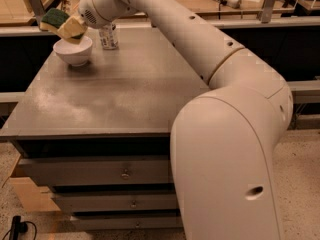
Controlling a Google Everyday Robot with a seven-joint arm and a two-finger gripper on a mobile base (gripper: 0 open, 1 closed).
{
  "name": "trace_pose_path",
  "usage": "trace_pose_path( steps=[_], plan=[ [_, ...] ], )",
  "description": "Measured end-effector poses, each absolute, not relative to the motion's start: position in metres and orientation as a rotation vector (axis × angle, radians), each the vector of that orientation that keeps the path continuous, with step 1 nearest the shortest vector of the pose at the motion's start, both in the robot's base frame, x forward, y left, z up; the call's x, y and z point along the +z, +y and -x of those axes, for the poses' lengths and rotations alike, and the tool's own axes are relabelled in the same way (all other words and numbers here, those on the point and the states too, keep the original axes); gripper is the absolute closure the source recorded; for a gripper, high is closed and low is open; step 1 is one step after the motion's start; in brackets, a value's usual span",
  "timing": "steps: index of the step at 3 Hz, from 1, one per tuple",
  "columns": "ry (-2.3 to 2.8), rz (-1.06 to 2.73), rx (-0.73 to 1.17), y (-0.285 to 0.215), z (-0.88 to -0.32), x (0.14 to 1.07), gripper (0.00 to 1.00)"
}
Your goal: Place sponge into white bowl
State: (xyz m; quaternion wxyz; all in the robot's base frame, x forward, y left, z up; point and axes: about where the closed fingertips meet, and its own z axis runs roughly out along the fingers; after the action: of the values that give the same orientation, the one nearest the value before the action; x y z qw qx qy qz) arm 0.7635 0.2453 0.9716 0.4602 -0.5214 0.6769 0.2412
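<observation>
The gripper [71, 28], held just above the white bowl [74, 55] at the table's far left corner and clamped on the sponge [56, 18], was merged with the sponge's pale foam, so the line between pad and sponge could not be drawn. The bowl's inside was partly screened by the sponge. The top of the printed white can was covered by the arm [210, 54], and its label could not be read. The right side of the table [115, 99] and the right ends of its drawers [100, 171] were hidden behind the arm's lower housing, which was itself cut off by the bottom edge. A dark cable [17, 226] at the lower left was cropped as well.
</observation>
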Motion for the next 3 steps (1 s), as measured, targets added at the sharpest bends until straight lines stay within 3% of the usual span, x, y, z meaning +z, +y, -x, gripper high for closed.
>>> trace_pose_path(
  steps=[3],
  plan=[
    [1.6,1.112,0.596,0.266,-0.793,0.966,1.0]
  ],
)
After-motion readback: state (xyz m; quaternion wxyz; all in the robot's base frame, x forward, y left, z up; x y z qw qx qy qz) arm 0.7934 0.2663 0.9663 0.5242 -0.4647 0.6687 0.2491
